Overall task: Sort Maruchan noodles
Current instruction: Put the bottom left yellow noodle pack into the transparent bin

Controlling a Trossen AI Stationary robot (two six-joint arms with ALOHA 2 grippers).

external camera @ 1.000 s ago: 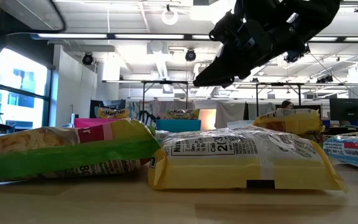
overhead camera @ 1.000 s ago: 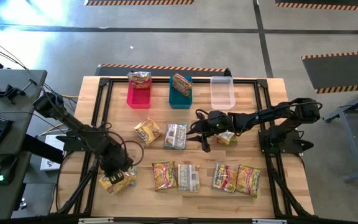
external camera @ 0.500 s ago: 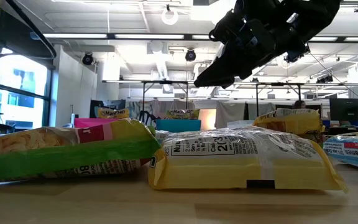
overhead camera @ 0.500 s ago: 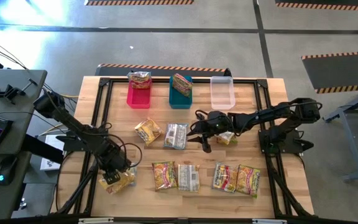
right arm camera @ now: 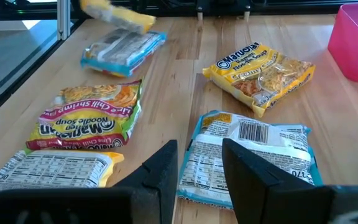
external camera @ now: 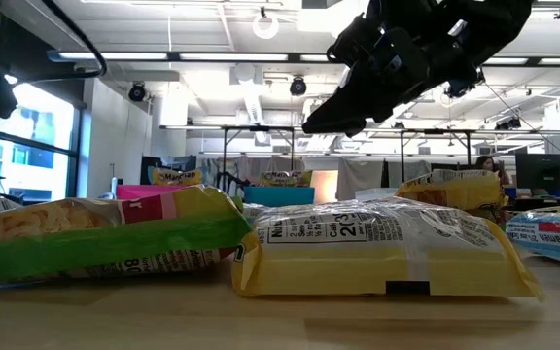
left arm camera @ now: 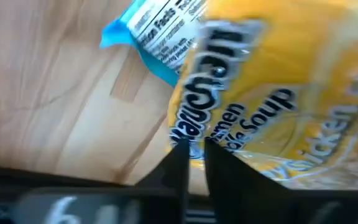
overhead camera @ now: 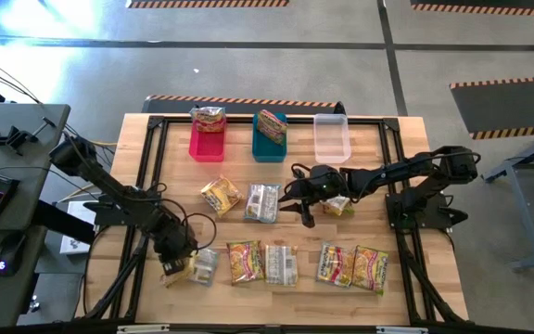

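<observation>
Over on the left, the left gripper (overhead camera: pixel 176 263) is pinched tight on the edge of a yellow crinkly chicken ramen packet (left arm camera: pixel 272 118), fingers all but touching, holding it just clear of the wooden table (overhead camera: pixel 397 190); right beside that claw lies a silvery packet with blue trim (overhead camera: pixel 203 265). Moving along the near row past it: an orange-and-green shrimp packet (overhead camera: pixel 244 261), a pale packet lying label-up (overhead camera: pixel 281 264), and two more colourful packets (overhead camera: pixel 352 265). Farther out from the claws, the pink plastic bin (overhead camera: pixel 207 136) holds a packet and the blue plastic bin (overhead camera: pixel 269 136) holds another, while the clear bin (overhead camera: pixel 331 137) looks empty. Now the right gripper (overhead camera: pixel 306 206), hovering mid-table with fingers apart and nothing held; a yellow creamy-chicken packet (right arm camera: pixel 260 70) and a grey barcode-up packet (right arm camera: pixel 247 152) sit just ahead of it. By my reckoning it's early going: two binned, about nine to go.
</observation>
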